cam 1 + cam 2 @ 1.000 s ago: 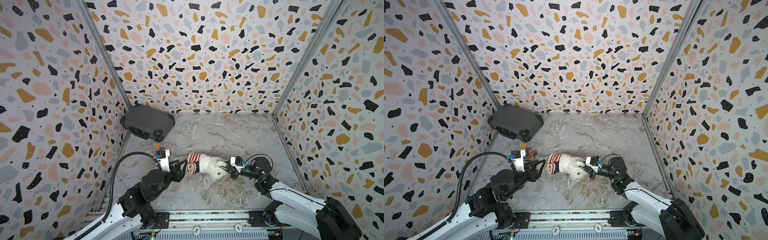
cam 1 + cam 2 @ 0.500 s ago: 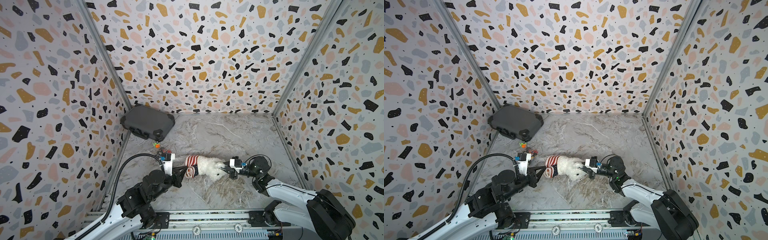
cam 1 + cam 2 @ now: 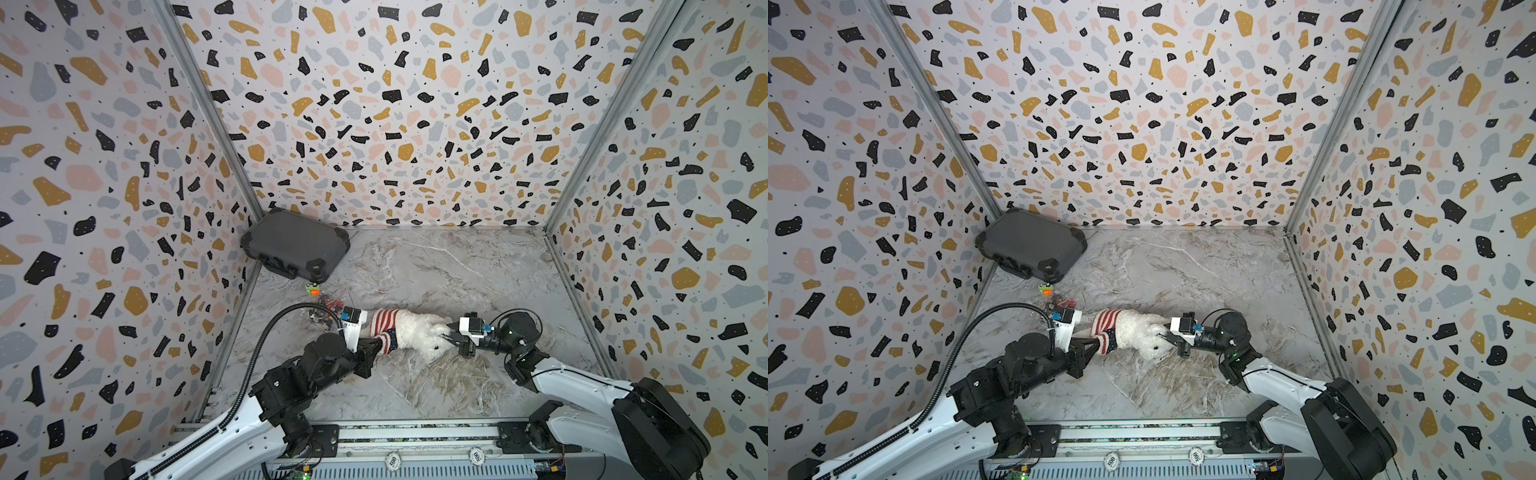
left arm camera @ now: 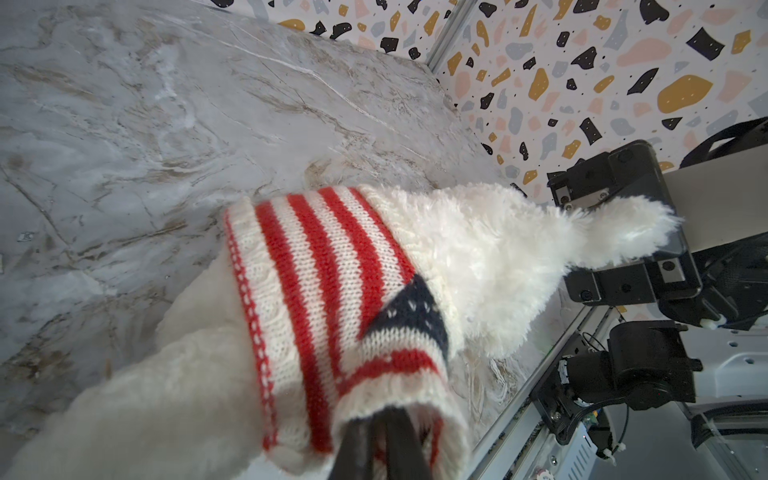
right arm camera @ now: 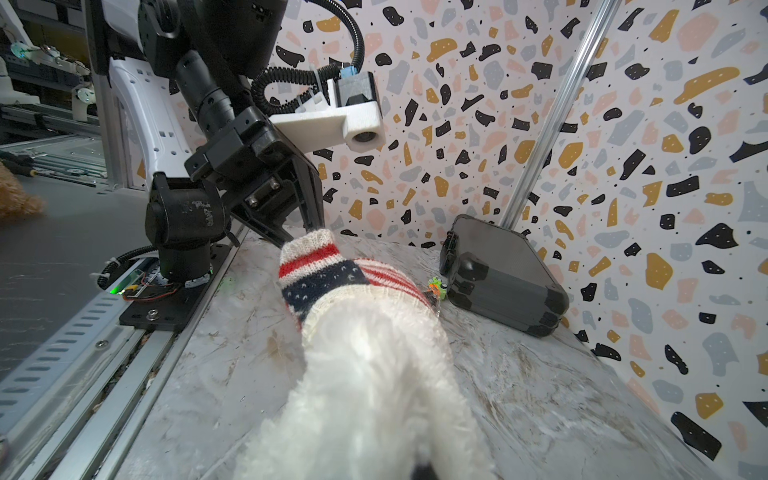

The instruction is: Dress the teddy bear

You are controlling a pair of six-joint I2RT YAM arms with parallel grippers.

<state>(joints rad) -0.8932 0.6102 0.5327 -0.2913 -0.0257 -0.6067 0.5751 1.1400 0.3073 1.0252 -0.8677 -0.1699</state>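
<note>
The teddy bear (image 3: 419,332) (image 3: 1138,332), fluffy and white, stretches sideways between my two grippers near the table's front. A red-and-white striped sweater (image 3: 384,322) (image 4: 324,270) with a navy patch covers its upper body. My left gripper (image 3: 376,345) (image 4: 382,436) has its fingers nearly together inside the cuff of one sleeve (image 5: 309,249), which is pulled taut toward it. What they pinch inside is hidden. My right gripper (image 3: 449,334) (image 3: 1165,336) is shut on the bear's head end, its jaws buried in fur. The bear's head is in view.
A dark grey hard case (image 3: 295,245) leans in the back left corner. A small orange-and-green toy (image 3: 312,289) and some small bits lie just in front of it. Terrazzo walls close three sides, and a metal rail (image 3: 415,432) runs along the front.
My left gripper was open beside the sweater; it has moved into the sleeve cuff and closed. The bear is now drawn out straighter between the two grippers.
</note>
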